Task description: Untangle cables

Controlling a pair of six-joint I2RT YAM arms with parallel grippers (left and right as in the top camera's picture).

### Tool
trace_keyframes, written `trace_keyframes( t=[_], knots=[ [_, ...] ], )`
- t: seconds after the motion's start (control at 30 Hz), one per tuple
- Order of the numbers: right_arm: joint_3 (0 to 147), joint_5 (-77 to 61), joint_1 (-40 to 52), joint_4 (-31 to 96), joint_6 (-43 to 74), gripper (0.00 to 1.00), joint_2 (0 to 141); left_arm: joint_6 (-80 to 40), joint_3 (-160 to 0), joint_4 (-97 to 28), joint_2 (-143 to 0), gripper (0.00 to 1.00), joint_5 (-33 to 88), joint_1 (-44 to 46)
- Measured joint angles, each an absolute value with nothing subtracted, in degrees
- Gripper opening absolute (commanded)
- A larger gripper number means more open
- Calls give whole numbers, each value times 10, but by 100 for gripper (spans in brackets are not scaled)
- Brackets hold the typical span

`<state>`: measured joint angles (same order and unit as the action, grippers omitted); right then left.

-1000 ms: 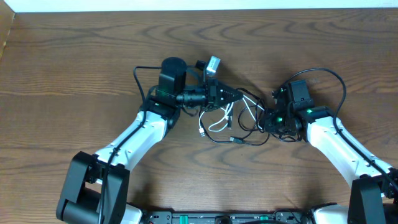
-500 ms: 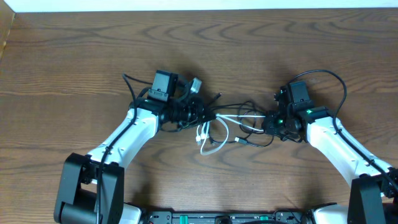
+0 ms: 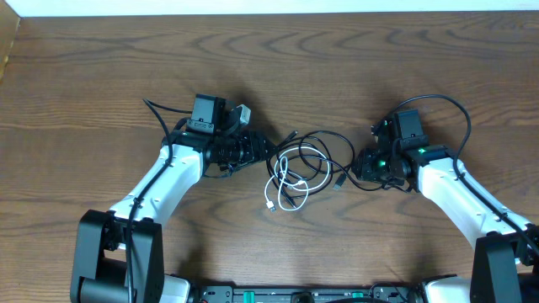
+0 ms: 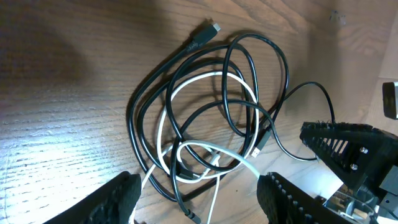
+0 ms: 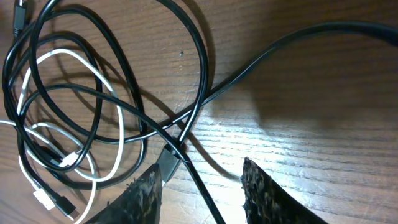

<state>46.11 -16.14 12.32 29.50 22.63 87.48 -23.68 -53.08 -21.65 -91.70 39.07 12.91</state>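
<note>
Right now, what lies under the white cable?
Under the white cable: mostly bare table. It crosses the black cables several times; which strand is on top there, I cannot tell.

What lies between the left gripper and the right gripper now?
Only the loose tangle of thin black and white cables, lying on the brown wooden table; the overhead view shows it.

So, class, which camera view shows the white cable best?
Overhead: the white cable lies whole in frame, plug included. Left wrist shows its loops larger but cut off below; right wrist catches only part, at left.
</note>
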Motion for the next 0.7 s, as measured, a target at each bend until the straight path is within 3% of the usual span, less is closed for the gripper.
trace_keyframes(
  t=[0.13, 0.37, 0.7],
  knots=[
    [461, -163, 123, 295, 225, 40, 875, -226, -531, -210, -917, 60, 393, 132],
    [461, -166, 123, 295, 223, 40, 875, -194, -531, -171, -917, 61, 397, 179],
    [461, -167, 123, 295, 223, 40, 875, -176, -531, -168, -917, 61, 225, 263]
  ],
)
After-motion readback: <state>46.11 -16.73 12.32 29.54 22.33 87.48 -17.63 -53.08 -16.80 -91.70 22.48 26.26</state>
